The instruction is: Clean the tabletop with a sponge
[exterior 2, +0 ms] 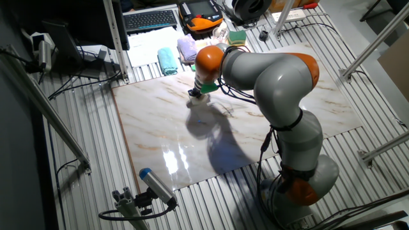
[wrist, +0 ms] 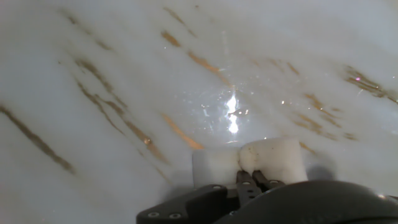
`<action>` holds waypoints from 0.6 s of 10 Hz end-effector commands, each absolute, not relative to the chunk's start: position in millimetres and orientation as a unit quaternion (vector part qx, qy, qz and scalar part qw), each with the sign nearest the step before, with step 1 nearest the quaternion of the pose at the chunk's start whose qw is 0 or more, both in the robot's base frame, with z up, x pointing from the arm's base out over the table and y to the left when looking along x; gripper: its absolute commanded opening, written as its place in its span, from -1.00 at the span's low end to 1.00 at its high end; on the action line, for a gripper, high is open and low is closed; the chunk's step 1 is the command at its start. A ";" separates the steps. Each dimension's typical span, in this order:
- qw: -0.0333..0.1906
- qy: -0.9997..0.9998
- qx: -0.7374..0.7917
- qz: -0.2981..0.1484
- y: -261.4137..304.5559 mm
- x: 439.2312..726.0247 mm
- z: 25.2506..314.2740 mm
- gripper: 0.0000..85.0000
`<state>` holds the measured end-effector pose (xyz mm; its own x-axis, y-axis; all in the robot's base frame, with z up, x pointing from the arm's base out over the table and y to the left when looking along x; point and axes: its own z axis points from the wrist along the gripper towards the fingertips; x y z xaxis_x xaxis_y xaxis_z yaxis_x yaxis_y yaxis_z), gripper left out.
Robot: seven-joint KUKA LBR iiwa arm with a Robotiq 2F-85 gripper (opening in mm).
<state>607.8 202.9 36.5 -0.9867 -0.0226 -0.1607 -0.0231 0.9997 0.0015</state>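
Two fingers (wrist: 252, 179) pinch sponge (wrist: 249, 163) against tabletop (wrist: 124, 74); fixed view shows pinch below wrist.

Around me the large glossy white marble-look tabletop (exterior 2: 160, 121) lies bare: open slab toward the lower left of the fixed view and out to the right edge. Through my hand camera the veined surface ahead shows nothing standing on it. Beyond the slab's upper edge things crowd: a folded teal cloth (exterior 2: 168, 61), a lilac cloth (exterior 2: 187, 47) and a green-and-yellow sponge (exterior 2: 237, 37). At lower left lies a blue-tipped grey cylinder (exterior 2: 156, 186).
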 end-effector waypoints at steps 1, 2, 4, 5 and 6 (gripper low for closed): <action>0.081 0.997 -0.008 0.001 207.1 606.9 36.5 -1.00; 0.081 0.997 -0.004 0.001 212.3 605.7 35.1 -1.00; 0.083 0.997 0.004 0.000 225.0 600.8 29.2 -1.00; 0.083 0.997 0.008 0.002 231.7 597.3 26.3 -1.00; 0.083 0.996 0.012 0.002 237.4 594.0 25.6 -1.00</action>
